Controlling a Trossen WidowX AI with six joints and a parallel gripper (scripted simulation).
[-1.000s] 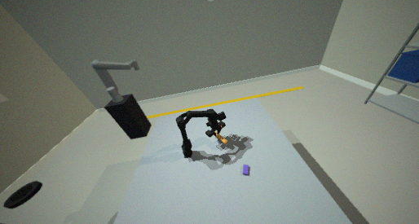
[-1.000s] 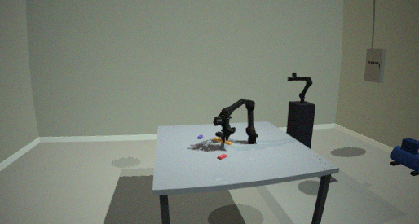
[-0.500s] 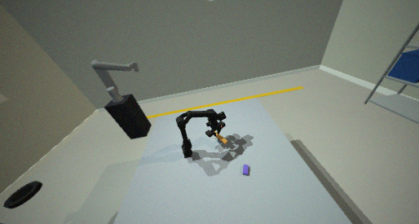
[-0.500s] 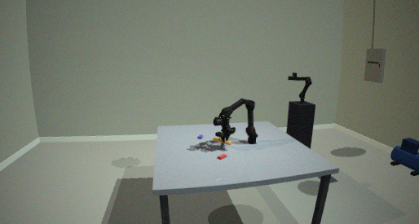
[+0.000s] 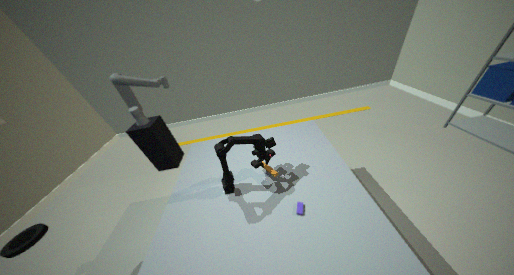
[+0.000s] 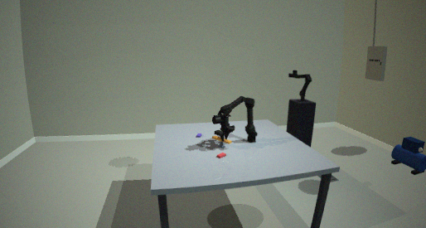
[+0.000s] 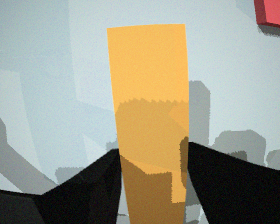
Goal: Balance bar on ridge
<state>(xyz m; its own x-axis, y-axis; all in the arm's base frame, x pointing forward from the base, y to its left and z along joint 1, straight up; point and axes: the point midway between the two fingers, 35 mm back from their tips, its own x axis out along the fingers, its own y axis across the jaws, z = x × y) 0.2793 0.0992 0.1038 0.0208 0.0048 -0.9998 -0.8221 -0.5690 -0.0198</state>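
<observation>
On a pale table (image 5: 240, 245) (image 6: 232, 170), orange bar (image 5: 270, 170) (image 7: 150, 75), grey walls (rather plain).
</observation>
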